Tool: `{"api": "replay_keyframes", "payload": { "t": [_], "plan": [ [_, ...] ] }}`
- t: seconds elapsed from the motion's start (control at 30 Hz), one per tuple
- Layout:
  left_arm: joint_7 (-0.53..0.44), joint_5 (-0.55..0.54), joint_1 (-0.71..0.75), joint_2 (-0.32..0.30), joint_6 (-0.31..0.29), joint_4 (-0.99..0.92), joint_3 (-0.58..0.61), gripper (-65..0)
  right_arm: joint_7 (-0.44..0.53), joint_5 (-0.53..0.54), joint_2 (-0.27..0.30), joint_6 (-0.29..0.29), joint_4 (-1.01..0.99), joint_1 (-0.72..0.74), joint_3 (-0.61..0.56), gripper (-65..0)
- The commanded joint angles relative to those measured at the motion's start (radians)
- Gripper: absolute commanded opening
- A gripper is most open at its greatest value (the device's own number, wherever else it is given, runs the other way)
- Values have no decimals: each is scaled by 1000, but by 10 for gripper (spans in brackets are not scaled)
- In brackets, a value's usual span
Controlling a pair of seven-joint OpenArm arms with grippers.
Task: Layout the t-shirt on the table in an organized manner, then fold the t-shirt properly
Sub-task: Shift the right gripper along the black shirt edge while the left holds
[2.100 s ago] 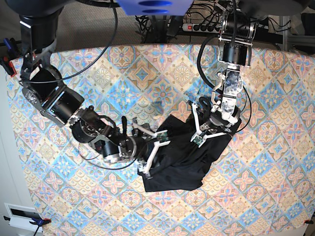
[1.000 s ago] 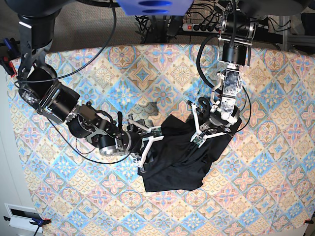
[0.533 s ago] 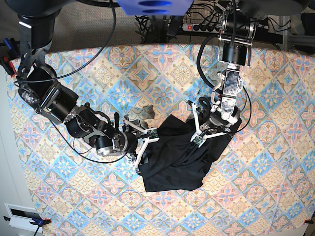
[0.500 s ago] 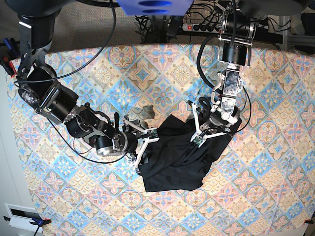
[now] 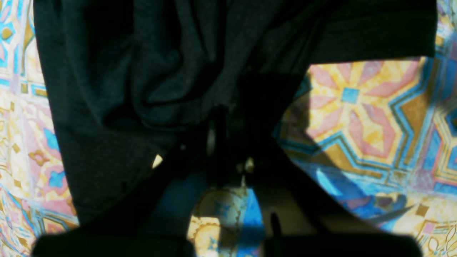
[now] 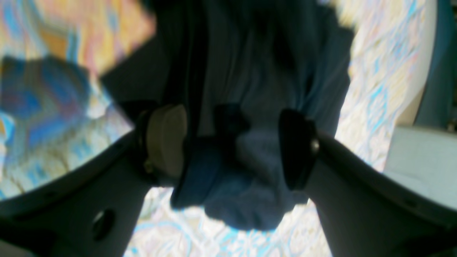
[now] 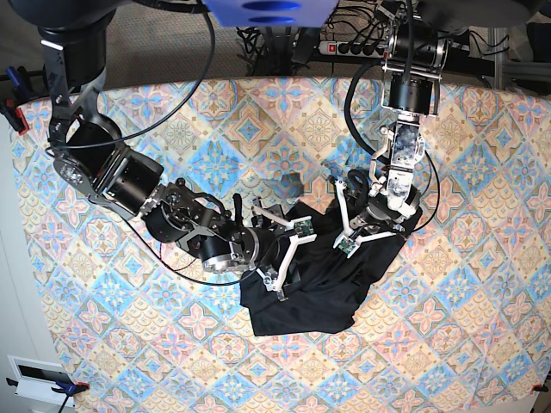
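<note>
The black t-shirt [image 7: 318, 288] lies crumpled on the table [image 7: 215, 112], right of centre. My left gripper [image 7: 347, 244] is shut on the shirt's upper right part. In the left wrist view its dark fingers pinch a fold of the t-shirt [image 5: 142, 71] at the gripper's tip [image 5: 225, 142] above the patterned table [image 5: 357, 114]. My right gripper [image 7: 288, 252] stands open over the shirt's left edge. In the right wrist view a bunch of the t-shirt [image 6: 250, 171] sits between the wide-apart pads [image 6: 166, 139] of that gripper [image 6: 230, 150].
A power strip [image 7: 353, 47] and cables lie behind the table's far edge. Off the near left corner sits a white box [image 7: 34, 379], and a red clamp [image 7: 13, 112] grips the left edge. Patterned cloth [image 7: 448, 327] surrounds the shirt.
My right arm has swung to the right, bringing its open gripper from beside the shirt's left edge onto the fabric. The left arm and its grip have stayed still.
</note>
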Motion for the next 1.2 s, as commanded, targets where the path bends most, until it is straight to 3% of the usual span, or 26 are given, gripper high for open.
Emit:
{"api": "replay_keyframes", "payload": {
  "t": [0.0, 0.33, 0.7, 0.9, 1.17],
  "plan": [
    [2, 2, -17, -3, 1, 14, -2, -650, 0, 1, 12, -14, 6, 37, 16, -257],
    [2, 2, -17, -3, 1, 14, -63, -650, 0, 1, -50, -14, -3, 37, 8, -257],
    [2, 2, -17, 2, 1, 14, -60, -650, -3, -6, 7, -14, -14, 37, 5, -257],
    [2, 2, -17, 0, 1, 14, -60, -650, 0, -167, 12, -14, -83, 34, 5, -257],
    [2, 2, -17, 2, 1, 14, -60, -650, 0, -174, 7, -14, -86, 4, 8, -257]
  ]
}}
